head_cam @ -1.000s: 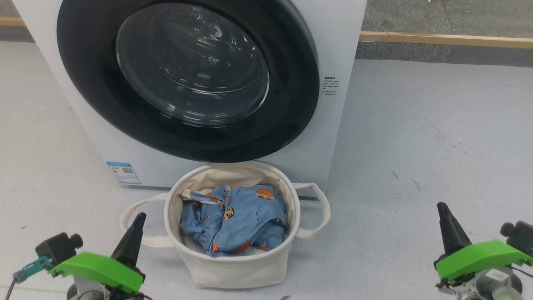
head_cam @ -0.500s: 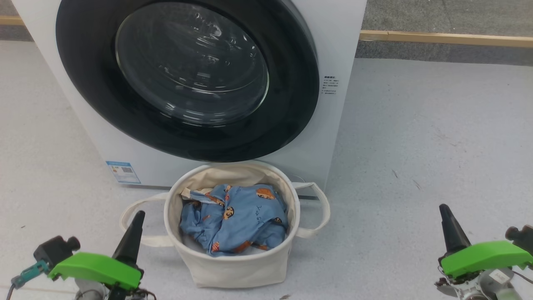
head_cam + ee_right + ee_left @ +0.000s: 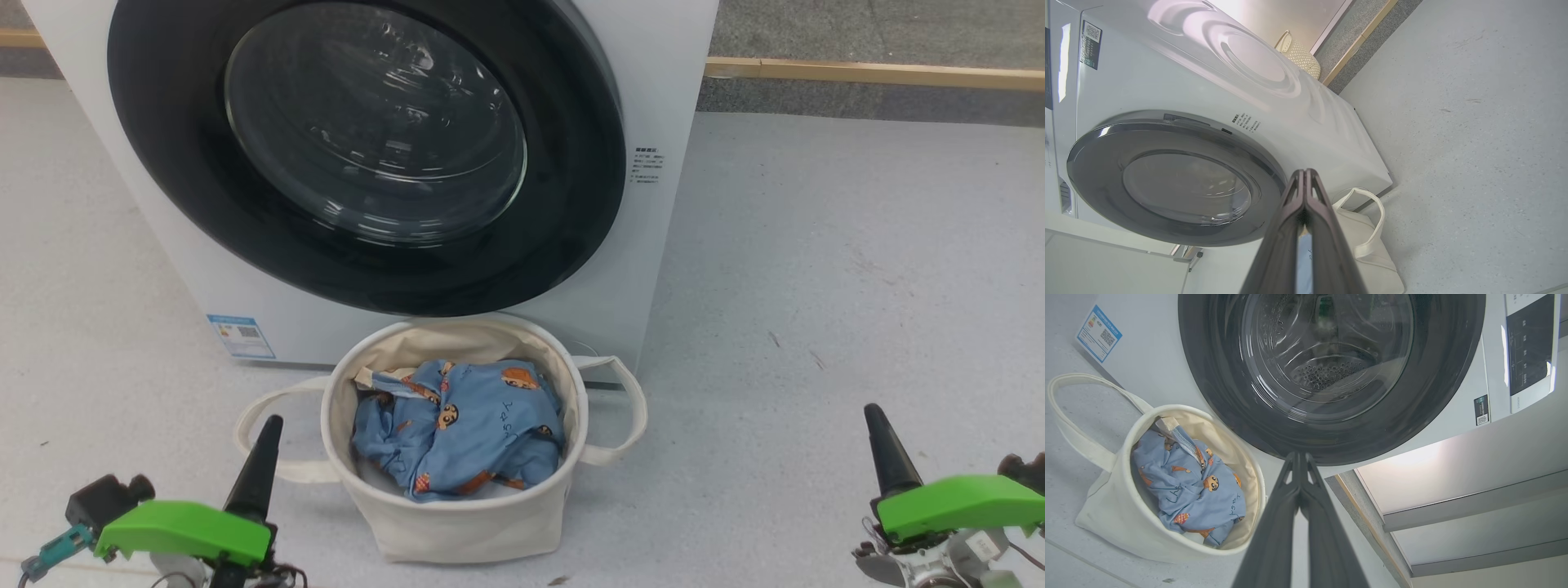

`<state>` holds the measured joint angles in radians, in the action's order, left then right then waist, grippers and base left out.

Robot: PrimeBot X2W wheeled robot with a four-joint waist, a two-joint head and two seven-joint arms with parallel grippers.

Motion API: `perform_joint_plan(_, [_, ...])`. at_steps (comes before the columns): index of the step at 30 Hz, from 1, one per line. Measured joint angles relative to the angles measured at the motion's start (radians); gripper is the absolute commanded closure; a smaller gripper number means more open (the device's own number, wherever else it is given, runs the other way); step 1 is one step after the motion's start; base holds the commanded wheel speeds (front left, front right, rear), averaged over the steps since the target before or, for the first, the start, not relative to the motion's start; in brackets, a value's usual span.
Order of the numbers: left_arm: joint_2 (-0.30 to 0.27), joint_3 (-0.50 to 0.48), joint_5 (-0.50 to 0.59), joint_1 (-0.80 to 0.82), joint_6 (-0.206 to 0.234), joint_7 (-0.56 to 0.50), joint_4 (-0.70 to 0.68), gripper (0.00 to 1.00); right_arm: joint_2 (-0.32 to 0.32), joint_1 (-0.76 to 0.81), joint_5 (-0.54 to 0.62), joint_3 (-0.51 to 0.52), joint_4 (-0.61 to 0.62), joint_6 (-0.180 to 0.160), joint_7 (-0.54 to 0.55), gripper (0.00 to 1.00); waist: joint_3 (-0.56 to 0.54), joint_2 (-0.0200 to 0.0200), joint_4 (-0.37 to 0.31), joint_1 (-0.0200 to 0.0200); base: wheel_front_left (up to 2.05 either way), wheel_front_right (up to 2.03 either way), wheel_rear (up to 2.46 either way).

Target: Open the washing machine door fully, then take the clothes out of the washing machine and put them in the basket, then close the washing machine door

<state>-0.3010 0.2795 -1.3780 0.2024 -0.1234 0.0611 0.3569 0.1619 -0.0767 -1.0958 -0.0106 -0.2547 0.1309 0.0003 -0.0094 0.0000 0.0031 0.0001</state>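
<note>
So the big white box-shaped front-loading washing machine (image 3: 669, 98) sits on a pale grey speckled floor (image 3: 816, 269). Its large round glossy black door (image 3: 367, 155), the one with the clear glass porthole, is shut flat against the front. Right below the door, up close to the machine, stands the round cream canvas basket (image 3: 457, 531) with its two loop handles. The soft light blue clothes (image 3: 457, 429) with the little orange-brown bears are crumpled up inside it. The left gripper (image 3: 269, 429) hangs low just left of the basket, and the right gripper (image 3: 875, 420) is well off to the right. Both have their long dark fingers pressed tight together, gripping nothing.
</note>
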Motion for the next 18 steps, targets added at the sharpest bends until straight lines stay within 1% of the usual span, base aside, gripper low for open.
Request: perform_joint_plan(18, [0.066, -0.091, -0.079, -0.038, 0.000, -0.040, -0.025, 1.00, -0.034, 0.000, -0.149, 0.043, -0.007, 0.000, 0.034, 1.00, 0.004, 0.0000, -0.001, 0.0000, 0.00, 0.00, 0.00])
